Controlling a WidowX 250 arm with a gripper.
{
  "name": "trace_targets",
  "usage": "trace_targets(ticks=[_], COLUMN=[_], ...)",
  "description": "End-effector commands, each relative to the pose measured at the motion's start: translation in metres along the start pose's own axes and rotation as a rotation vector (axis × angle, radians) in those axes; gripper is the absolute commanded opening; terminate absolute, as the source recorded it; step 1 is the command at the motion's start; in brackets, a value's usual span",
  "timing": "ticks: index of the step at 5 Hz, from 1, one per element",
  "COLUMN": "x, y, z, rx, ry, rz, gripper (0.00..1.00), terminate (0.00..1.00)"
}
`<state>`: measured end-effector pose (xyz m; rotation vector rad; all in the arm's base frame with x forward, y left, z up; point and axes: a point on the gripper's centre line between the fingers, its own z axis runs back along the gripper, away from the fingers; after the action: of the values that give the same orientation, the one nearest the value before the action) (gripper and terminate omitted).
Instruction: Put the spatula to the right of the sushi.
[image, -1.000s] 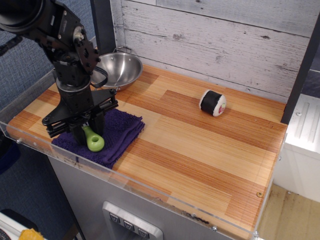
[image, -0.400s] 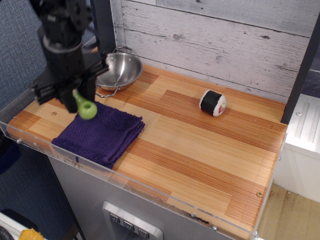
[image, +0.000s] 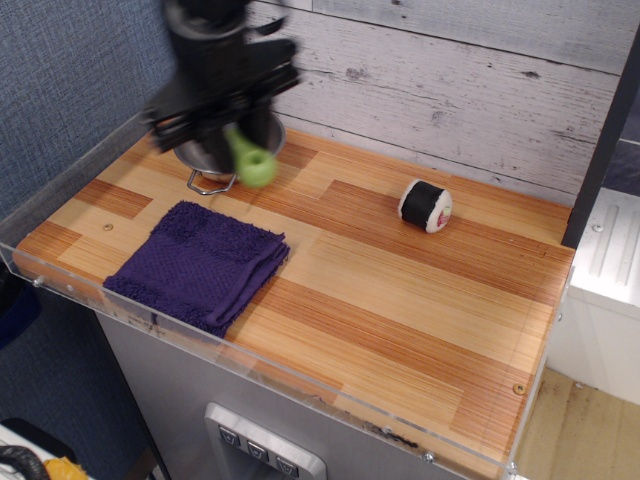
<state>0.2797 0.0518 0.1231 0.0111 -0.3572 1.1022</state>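
In the single view, the gripper (image: 232, 128) is seen raised above the wooden counter (image: 400, 300), at about ten o'clock from the counter's middle, its dark body blurred. The spatula (image: 250, 158) is pinched between the fingers, with the lime-green handle hanging down and toward four o'clock, the hole at its end visible; the grey blade is hidden inside the gripper and cannot be made out. The handle is held clear of the counter surface, in front of a metal bowl (image: 205, 160) that is largely covered by the gripper, only its lower rim and a wire loop at six o'clock being shown. The sushi (image: 426, 205) is found lying on its side on the counter, at about three o'clock from the spatula and well apart from it, with a white end and pink-red centre turned toward four o'clock. A folded purple towel (image: 200, 262) is laid flat near the front left corner of the counter, at about six o'clock from the gripper, with nothing resting on it. A whitewashed plank wall (image: 450, 70) is seen behind the counter at twelve o'clock, and a clear plastic edge (image: 300, 385) runs along the counter's front. The space to the right of the sushi is bare wood.
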Motion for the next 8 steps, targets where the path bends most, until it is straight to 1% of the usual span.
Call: trace_targets(ticks=[1, 2, 3, 4, 5, 6, 7, 8], x=[-0.032, -0.055, -0.075, -0.099, -0.116, -0.128, -0.134, -0.136], y=[-0.059, -0.079, -0.092, -0.106, -0.116, -0.121, -0.121, -0.125], z=[0.03, 0.022, 0.009, -0.009, -0.025, -0.043, -0.059, -0.071], rx=[-0.121, -0.134, -0.126, -0.113, -0.097, -0.095, -0.078, -0.102], ry=[0.012, 0.041, 0.063, 0.083, 0.1, 0.128, 0.137, 0.126], rz=[-0.086, -0.143, -0.197, -0.226, -0.251, -0.284, -0.298, -0.331], gripper=[0.0, 0.0, 0.0, 0.0, 0.0, 0.0, 0.0, 0.0], terminate=[0.0, 0.0, 0.0, 0.0, 0.0, 0.0, 0.0, 0.0])
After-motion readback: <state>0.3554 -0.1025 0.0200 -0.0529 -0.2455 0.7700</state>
